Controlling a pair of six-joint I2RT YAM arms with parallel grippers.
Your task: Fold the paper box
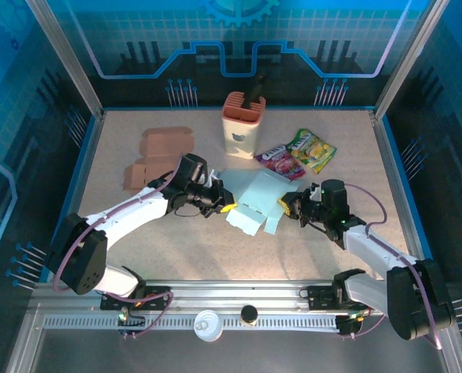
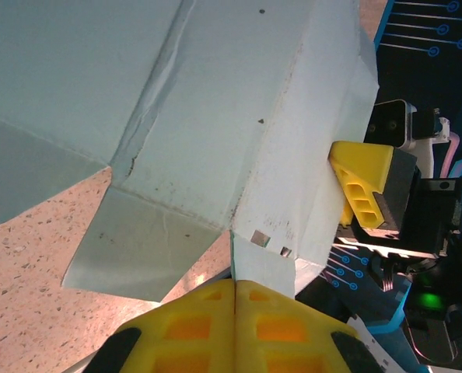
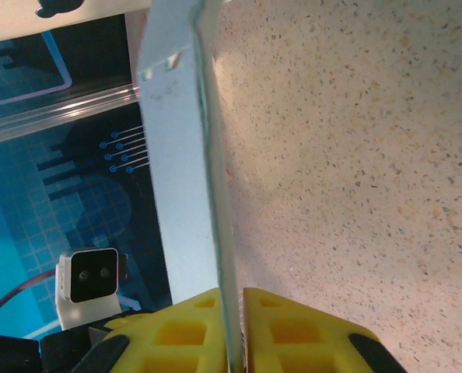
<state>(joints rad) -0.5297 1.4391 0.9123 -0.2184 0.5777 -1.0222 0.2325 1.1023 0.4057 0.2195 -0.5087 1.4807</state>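
While both arms stretch low to the middle, the left claw (image 1: 226,207) pinches tight and the right claw (image 1: 285,204) is closing on the pale blue paper box (image 1: 254,196), snack bags (image 1: 299,151) close behind.

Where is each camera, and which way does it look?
Top external: above and behind the arms, looking down at the table; both arms show.
Left wrist: on the left arm, looking past the left gripper along the paper box to the right gripper.
Right wrist: on the right arm, looking past its fingers up the box's edge.
The left wrist view shows the box pinched, the right one the fingers closing on it.
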